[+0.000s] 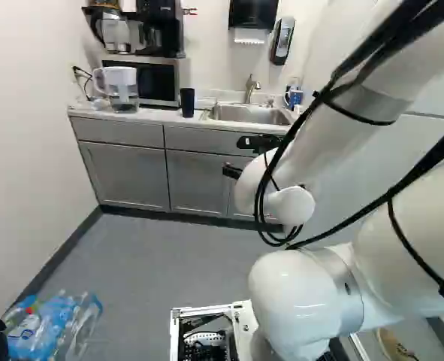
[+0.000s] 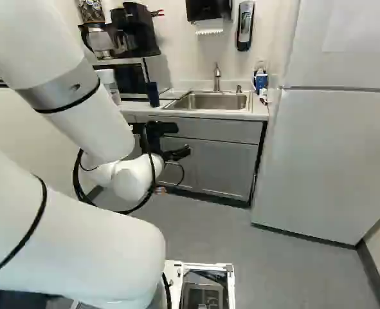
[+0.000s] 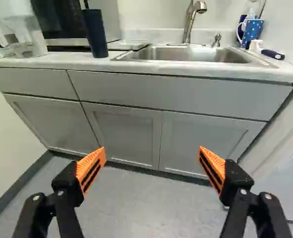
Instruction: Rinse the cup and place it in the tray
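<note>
Shiny metal sink [image 3: 188, 54]; matt cabinets [image 3: 129, 131]; tumbler [image 3: 95, 33], perhaps plastic.

the sink [image 3: 191, 54] was set in the counter [image 3: 57, 61], faucet [image 3: 188, 24] behind. left stood the tumbler [image 3: 95, 35], with what was probably a tray [image 3: 129, 45] between. the mug [image 3: 253, 30] stood right of the sink.

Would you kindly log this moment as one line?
end effector: open, empty | dark tumbler: upright on counter beside sink | blue mug: sink's other side

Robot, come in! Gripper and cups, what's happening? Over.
Gripper open, empty. Dark cup on the counter beside the sink; spotted mug on its other side. Nothing seen blocking the dark cup.
</note>
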### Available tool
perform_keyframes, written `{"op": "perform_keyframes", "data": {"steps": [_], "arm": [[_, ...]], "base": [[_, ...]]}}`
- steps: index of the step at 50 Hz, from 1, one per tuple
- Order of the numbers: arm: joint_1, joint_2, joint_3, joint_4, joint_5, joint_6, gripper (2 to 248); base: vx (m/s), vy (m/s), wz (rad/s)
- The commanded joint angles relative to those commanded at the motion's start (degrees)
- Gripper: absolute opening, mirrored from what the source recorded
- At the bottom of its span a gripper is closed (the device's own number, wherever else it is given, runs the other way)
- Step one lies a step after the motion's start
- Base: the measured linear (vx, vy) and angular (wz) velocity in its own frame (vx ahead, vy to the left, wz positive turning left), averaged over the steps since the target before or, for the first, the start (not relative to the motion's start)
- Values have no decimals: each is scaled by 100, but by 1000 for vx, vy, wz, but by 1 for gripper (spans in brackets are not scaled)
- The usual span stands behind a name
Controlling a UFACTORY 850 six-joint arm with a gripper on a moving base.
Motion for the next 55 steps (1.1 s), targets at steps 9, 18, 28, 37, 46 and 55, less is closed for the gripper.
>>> {"op": "perform_keyframes", "data": {"steps": [9, 18, 28, 37, 46, 55], "arm": [[0, 0, 0, 0, 0, 0, 247], [0, -25, -37, 0, 0, 0, 247], [0, -76, -204, 0, 0, 0, 247], [0, -138, -389, 0, 0, 0, 247], [0, -209, -580, 0, 0, 0, 247], [0, -285, -776, 0, -4, 0, 247]], "base": [[0, 0, 0], [0, 0, 0], [0, 0, 0], [0, 0, 0], [0, 0, 0], [0, 0, 0]]}}
